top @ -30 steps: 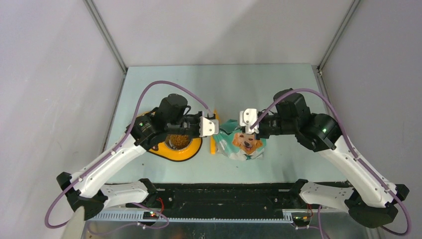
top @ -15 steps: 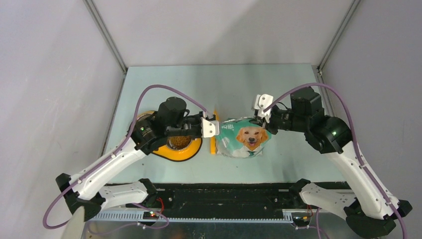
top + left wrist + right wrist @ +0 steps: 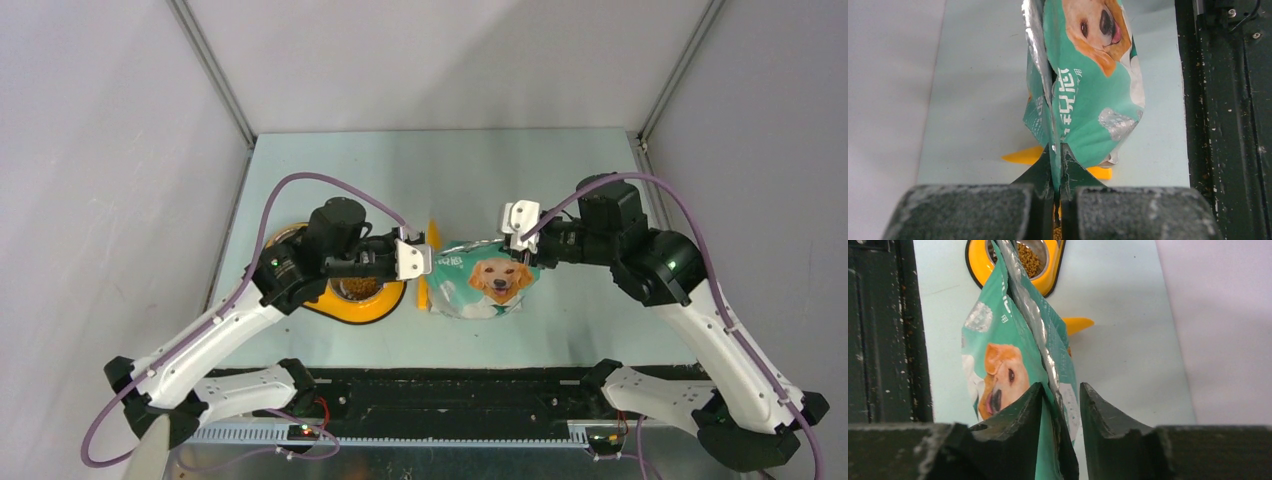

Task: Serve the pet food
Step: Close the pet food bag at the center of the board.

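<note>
The pet food [image 3: 358,287] lies as brown kibble in a yellow bowl [image 3: 378,307], also visible in the right wrist view as pet food [image 3: 1029,259] in the bowl [image 3: 979,267]. A green-and-white dog-picture bag [image 3: 487,280] stands right of the bowl. My left gripper [image 3: 432,262] is shut on the bag's left edge; the left wrist view shows the left gripper [image 3: 1057,156] pinching the bag [image 3: 1088,85]. My right gripper [image 3: 510,238] is at the bag's upper right corner. The right wrist view shows the right gripper [image 3: 1060,387] open, with the bag's foil edge [image 3: 1020,305] between its fingers.
An orange scoop [image 3: 430,240] lies on the table between bowl and bag, partly under the bag; it shows as the scoop [image 3: 1020,156] and the scoop [image 3: 1077,324] in the wrist views. The black rail [image 3: 450,400] runs along the near edge. Grey walls enclose the table.
The bag went from slumped to more upright. My right gripper was shut at the bag's upper right corner, then began to open. The left gripper stayed shut on the left edge.
</note>
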Controlling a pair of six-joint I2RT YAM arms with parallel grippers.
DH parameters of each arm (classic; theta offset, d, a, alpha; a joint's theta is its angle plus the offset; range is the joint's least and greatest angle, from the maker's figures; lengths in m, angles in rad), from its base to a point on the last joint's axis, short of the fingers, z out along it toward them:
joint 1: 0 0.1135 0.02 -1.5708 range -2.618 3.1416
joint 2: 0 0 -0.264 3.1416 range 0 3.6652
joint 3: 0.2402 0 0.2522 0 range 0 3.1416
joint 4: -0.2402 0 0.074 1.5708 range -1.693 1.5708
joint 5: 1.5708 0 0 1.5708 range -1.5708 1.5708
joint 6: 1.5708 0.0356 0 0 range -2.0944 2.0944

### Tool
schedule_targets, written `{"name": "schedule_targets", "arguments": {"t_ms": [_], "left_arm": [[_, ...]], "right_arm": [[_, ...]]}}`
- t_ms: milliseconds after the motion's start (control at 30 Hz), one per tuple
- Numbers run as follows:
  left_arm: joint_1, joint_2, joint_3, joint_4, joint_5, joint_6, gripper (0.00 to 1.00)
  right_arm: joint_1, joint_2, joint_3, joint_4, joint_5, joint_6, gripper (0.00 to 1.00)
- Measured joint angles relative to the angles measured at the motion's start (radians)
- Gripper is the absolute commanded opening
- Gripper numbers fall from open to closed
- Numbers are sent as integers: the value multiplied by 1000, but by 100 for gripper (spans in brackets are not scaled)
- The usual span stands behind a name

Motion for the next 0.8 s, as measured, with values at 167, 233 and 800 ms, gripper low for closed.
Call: {"name": "schedule_targets", "arguments": {"t_ms": [167,233,800], "left_arm": [[2,-13,0,-20,6,-10,0],[2,-13,0,-21,10,-11,0],[3,-17,0,-31,36,-29,0]], "right_arm": [[57,63,76,-57,32,-47,47],[79,87,100,-79,39,-57,48],[212,180,219,-211,73,-132,0]]}}
